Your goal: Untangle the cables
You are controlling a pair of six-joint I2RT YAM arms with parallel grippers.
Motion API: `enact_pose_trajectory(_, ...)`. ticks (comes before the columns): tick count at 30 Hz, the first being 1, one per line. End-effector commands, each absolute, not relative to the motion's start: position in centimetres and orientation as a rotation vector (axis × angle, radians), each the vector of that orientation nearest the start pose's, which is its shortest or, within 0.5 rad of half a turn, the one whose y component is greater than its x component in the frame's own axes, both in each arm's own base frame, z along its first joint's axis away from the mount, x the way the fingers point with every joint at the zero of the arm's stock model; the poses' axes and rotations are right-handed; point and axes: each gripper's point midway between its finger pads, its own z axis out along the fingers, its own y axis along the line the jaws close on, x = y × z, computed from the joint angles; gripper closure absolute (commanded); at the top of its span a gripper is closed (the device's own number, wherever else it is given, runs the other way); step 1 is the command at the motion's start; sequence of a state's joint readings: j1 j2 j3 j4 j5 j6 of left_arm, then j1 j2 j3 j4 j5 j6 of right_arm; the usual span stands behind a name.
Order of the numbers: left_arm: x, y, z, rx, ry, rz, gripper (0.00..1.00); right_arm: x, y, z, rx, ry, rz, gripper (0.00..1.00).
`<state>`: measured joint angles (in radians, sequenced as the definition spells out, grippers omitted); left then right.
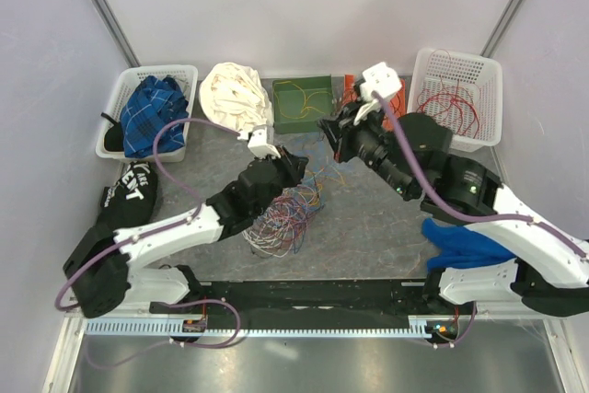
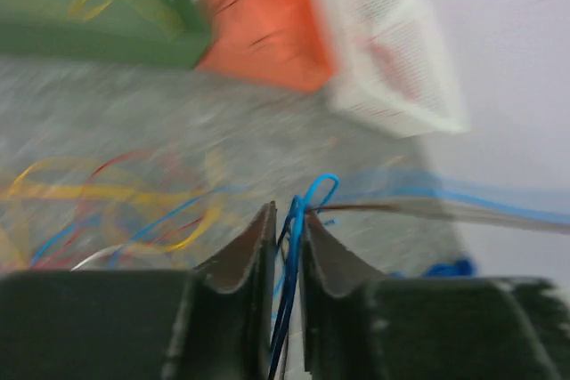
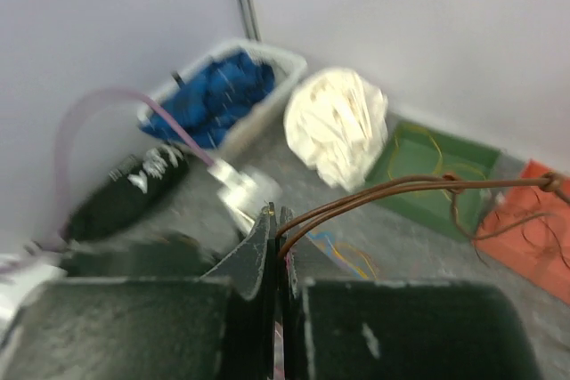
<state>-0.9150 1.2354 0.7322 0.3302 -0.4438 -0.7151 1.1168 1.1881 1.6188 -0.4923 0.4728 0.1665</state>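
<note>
Top external view: a tangled heap of thin multicoloured cables (image 1: 285, 216) lies on the grey table (image 1: 368, 218), near the middle and just in front of the left arm's forearm. The left gripper (image 1: 293, 165) sits at the far edge of that heap. The right gripper (image 1: 329, 128) is raised beyond it, close to a shallow green tray (image 1: 313, 89) holding a loop of yellow cable (image 1: 293, 98).

At the back right, a white mesh plastic basket (image 1: 460, 55) holds several red cables (image 1: 446, 103). At the back left, a second white plastic basket (image 1: 115, 108) holds a blue checked cloth (image 1: 152, 112), and a crumpled white cloth (image 1: 235, 94) lies beside it. A black bag with white lettering (image 1: 129, 190) rests at the left edge of the table. A bright blue cloth (image 1: 465, 241) lies by the right arm.

In the left wrist view, the left gripper (image 2: 287, 215) is slightly open around a thin blue cable (image 2: 291, 264). The cable runs up between the nearly touching fingers and loops just above their tips. Yellow, red and blue strands (image 2: 116, 211) lie blurred on the table to the left. A flat orange tray (image 2: 267, 33) stands between the green tray and the mesh basket.

In the right wrist view, the right gripper (image 3: 274, 220) is pinched tight on a thin brown cable (image 3: 383, 191). This cable stretches away to the right toward the orange tray.
</note>
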Motion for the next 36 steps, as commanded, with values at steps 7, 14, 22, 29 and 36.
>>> enact_pose_trajectory(7,26.9,-24.4,8.2,-0.205,2.195,-0.487,0.51,20.4,23.1,58.8,-0.184,1.298,0.739,1.0)
enact_pose_trajectory(14,26.3,-23.1,7.2,-0.236,2.218,-0.438,0.49,20.3,22.2,59.9,-0.169,1.274,0.723,1.0)
enact_pose_trajectory(22,26.8,-21.3,14.5,-0.222,2.031,-0.472,0.14,22.4,21.9,56.2,-0.14,1.362,0.556,1.0)
enact_pose_trajectory(29,27.2,-20.4,20.8,-0.211,1.874,-0.519,0.12,23.2,23.2,54.1,-0.154,1.4,0.532,1.0)
enact_pose_trajectory(36,28.2,-21.3,15.4,-0.222,2.022,-0.463,0.15,23.8,23.1,51.7,-0.153,1.441,0.475,1.0)
